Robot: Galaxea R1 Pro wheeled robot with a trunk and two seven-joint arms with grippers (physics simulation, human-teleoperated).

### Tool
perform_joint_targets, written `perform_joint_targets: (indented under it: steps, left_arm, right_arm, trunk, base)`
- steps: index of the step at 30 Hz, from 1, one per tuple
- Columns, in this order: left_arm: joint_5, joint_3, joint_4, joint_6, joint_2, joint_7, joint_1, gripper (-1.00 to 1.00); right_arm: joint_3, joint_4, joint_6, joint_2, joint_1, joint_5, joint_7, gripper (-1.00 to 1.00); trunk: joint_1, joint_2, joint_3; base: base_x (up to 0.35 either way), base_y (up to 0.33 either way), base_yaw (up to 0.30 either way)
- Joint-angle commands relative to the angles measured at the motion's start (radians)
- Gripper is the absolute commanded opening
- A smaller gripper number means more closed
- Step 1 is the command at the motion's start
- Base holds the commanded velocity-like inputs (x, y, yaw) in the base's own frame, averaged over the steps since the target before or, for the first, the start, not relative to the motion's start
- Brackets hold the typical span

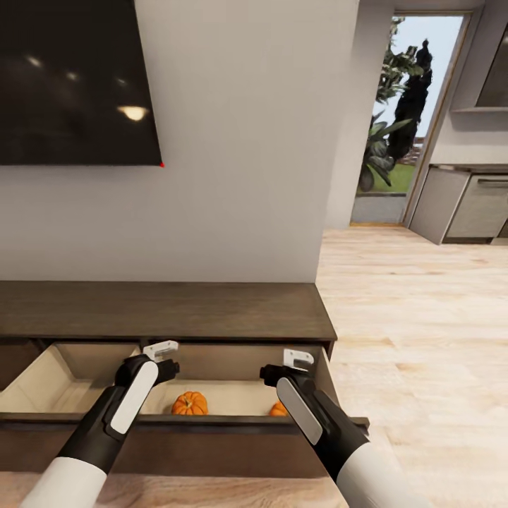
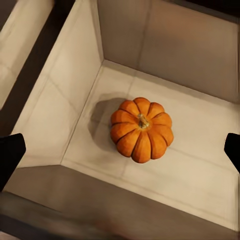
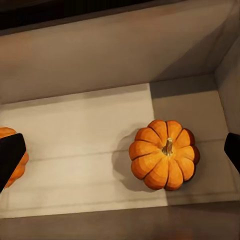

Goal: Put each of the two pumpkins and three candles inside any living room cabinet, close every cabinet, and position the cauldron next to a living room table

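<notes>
1. The left gripper [image 1: 166, 358] is seen in the lower left of the head view, poised over the open compartment; its fingers [image 2: 11, 155] are spread wide apart with nothing between them, only dark tips showing at the edges of the left wrist view.
2. The right gripper [image 1: 289, 368] is seen lower centre-right of the head view, likewise over the compartment; its fingers [image 3: 10, 157] are parted and empty.
3. One pumpkin [image 2: 142, 129] is found upright on the pale floor of the compartment, near the centre of the left wrist view, stem up; in the head view it lies between the two grippers.
4. The second pumpkin [image 3: 164, 154] is found upright just beside the compartment's right wall, centre-right of the right wrist view; in the head view it is partly hidden behind the right gripper.
5. The cabinet [image 1: 162, 309] is seen as a long dark-brown unit across the lower half of the head view, its pull-out compartment drawn open; a wall-mounted screen [image 1: 74, 81] occupies the upper left; a glass door [image 1: 406, 120] appears at the upper right.
</notes>
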Motion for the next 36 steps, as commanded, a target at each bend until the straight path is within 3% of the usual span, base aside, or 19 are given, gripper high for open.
perform_joint_targets:
  steps: [1, 5, 6, 8, 12, 13, 15, 23, 36]
  left_arm:
    - [0.010, -0.003, -0.001, 0.001, 0.000, 0.010, -0.001, 1.00]
    - [0.039, -0.003, -0.001, 0.002, 0.003, 0.009, -0.001, 1.00]
    - [0.063, -0.003, -0.001, 0.004, 0.004, 0.009, -0.001, 1.00]
    - [0.147, -0.004, -0.002, 0.019, 0.009, 0.009, -0.001, 1.00]
    - [0.231, -0.004, -0.003, 0.063, 0.021, 0.007, -0.001, 1.00]
    - [0.238, -0.005, -0.003, 0.067, 0.023, 0.007, -0.001, 1.00]
    - [0.244, -0.005, -0.003, 0.071, 0.024, 0.001, -0.001, 1.00]
    - [0.249, -0.007, -0.003, 0.077, 0.050, -0.139, -0.001, 1.00]
    - [0.248, -0.006, -0.002, 0.080, 0.054, -0.163, -0.001, 1.00]
  right_arm:
    - [0.003, -0.002, 0.002, 0.000, -0.001, -0.007, -0.008, 1.00]
    - [0.003, -0.008, 0.002, 0.000, -0.001, -0.008, -0.009, 1.00]
    - [0.003, -0.011, 0.002, -0.001, -0.001, -0.008, -0.009, 1.00]
    - [0.003, -0.014, 0.003, -0.001, -0.001, -0.009, -0.010, 1.00]
    - [0.002, -0.016, 0.007, -0.001, -0.001, -0.011, -0.010, 1.00]
    - [0.002, -0.016, 0.007, -0.001, -0.001, -0.011, -0.011, 1.00]
    - [0.002, -0.016, 0.008, -0.001, -0.001, -0.011, -0.011, 1.00]
    - [0.001, -0.016, 0.009, -0.002, -0.001, -0.011, -0.011, 1.00]
    - [0.000, -0.029, 0.039, -0.002, -0.001, -0.012, -0.012, 1.00]
  trunk:
    - [-0.004, 0.007, 0.002]
    - [-0.019, 0.035, 0.015]
    - [-0.023, 0.042, 0.018]
    - [-0.031, 0.056, 0.024]
    - [-0.046, 0.084, 0.037]
    - [-0.050, 0.091, 0.040]
    - [-0.058, 0.105, 0.046]
    - [-0.088, 0.161, 0.071]
    - [-0.138, 0.252, 0.112]
  base:
    - [0.000, 0.000, 0.000]
    - [0.000, 0.000, 0.000]
    - [0.000, 0.000, 0.000]
    - [0.000, 0.000, 0.000]
    - [0.000, 0.000, 0.000]
    - [0.000, 0.000, 0.000]
    - [0.000, 0.000, 0.000]
    - [0.000, 0.000, 0.000]
    - [-0.050, 0.000, 0.000]
